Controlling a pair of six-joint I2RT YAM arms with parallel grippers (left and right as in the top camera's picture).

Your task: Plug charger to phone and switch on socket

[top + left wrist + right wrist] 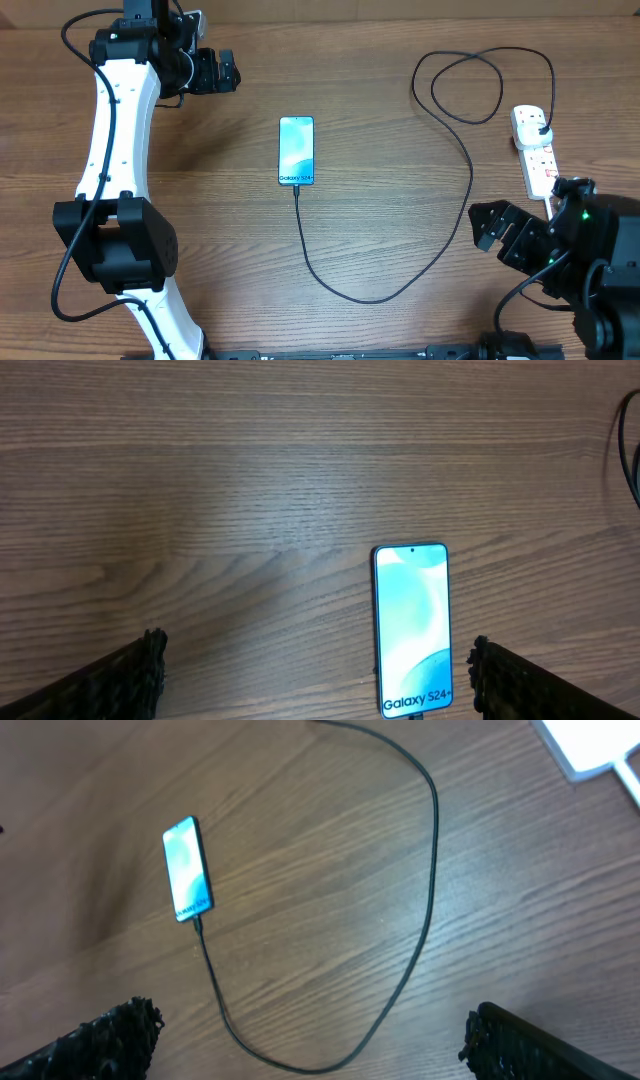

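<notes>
Nearest to us, the right fingers [530, 1040] stand wide apart and empty, high above the tabletop, well away from the socket [537, 160]. The charger [472, 175] loops from there to the phone [296, 150], with its tip at the phone's near edge. If we shove the socket while pressing its switch, the cable may pull out. Farthest, the left fingers [110, 680], also wide and empty, hover beyond the phone.
</notes>
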